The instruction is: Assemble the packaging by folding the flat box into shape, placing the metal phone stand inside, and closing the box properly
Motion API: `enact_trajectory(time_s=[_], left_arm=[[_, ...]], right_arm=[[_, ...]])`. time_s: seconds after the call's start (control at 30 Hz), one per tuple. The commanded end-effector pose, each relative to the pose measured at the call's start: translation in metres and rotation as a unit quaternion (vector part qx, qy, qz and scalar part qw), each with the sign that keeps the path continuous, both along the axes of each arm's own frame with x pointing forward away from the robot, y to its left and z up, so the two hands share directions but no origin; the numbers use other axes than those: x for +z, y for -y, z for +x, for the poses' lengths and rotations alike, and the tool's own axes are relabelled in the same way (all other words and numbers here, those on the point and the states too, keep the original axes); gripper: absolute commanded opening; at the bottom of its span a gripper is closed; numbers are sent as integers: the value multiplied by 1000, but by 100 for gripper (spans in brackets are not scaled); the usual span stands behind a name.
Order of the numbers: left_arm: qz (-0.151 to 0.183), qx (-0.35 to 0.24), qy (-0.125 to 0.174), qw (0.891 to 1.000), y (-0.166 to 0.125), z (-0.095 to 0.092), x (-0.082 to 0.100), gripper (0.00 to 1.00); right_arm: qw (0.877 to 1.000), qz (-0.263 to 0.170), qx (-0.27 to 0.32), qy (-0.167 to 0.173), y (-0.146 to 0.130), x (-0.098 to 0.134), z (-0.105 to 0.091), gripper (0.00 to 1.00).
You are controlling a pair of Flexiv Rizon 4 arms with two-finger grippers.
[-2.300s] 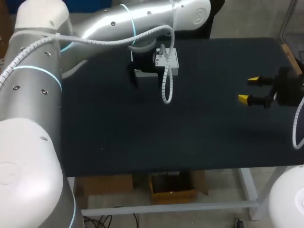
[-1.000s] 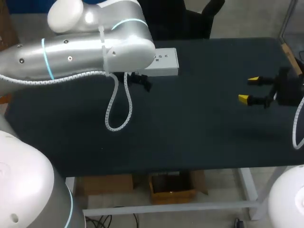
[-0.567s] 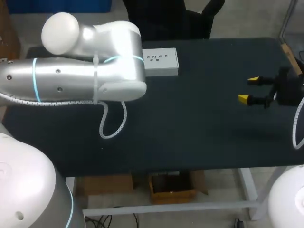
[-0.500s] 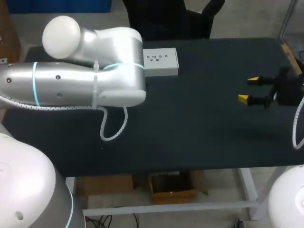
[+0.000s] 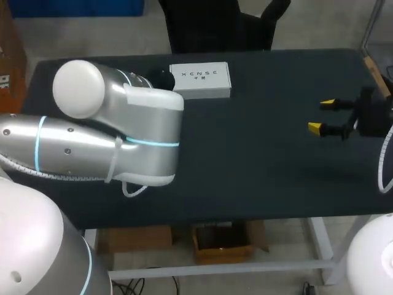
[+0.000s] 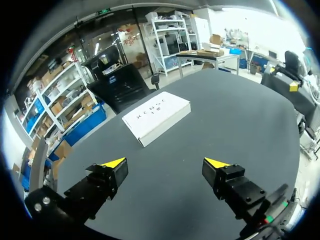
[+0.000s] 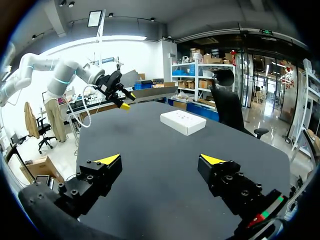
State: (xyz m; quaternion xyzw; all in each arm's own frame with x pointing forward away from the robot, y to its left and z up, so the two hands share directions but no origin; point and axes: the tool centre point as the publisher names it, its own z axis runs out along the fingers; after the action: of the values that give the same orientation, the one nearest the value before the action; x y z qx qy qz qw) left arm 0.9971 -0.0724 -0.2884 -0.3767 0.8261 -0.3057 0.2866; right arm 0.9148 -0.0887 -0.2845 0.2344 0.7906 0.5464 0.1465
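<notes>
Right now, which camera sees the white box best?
The left wrist view. The white box lies large and whole ahead of the left end effector, top and one side showing. The head view shows it smaller, at the far edge of the table beside my left arm. The right wrist view shows it small, far off.

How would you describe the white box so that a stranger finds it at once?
Start at the dark table and follow its far edge to about the middle. There the box lies flat and closed; its white lid with small dark print stands out from the dark top.
</notes>
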Motion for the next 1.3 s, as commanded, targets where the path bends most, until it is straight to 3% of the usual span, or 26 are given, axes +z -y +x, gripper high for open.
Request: enact_trajectory(time_s=[0.03,0.43,0.8,1.1,1.3], left_arm=[[-45,-2,102,994,0,6,-6,100],[-61,-56,73,994,-5,24,9,100],[18,-11,101,995,-12,39,22,100],[-14,-18,73,997,-20,46,23,100],[-45,-84,46,994,-22,46,19,100]], right_arm=[[1000,1,1,0,1,1,-1,100],[1000,1,1,0,1,1,-1,100],[1000,1,1,0,1,1,-1,100],[1000,1,1,0,1,1,-1,100],[1000,1,1,0,1,1,-1,100]])
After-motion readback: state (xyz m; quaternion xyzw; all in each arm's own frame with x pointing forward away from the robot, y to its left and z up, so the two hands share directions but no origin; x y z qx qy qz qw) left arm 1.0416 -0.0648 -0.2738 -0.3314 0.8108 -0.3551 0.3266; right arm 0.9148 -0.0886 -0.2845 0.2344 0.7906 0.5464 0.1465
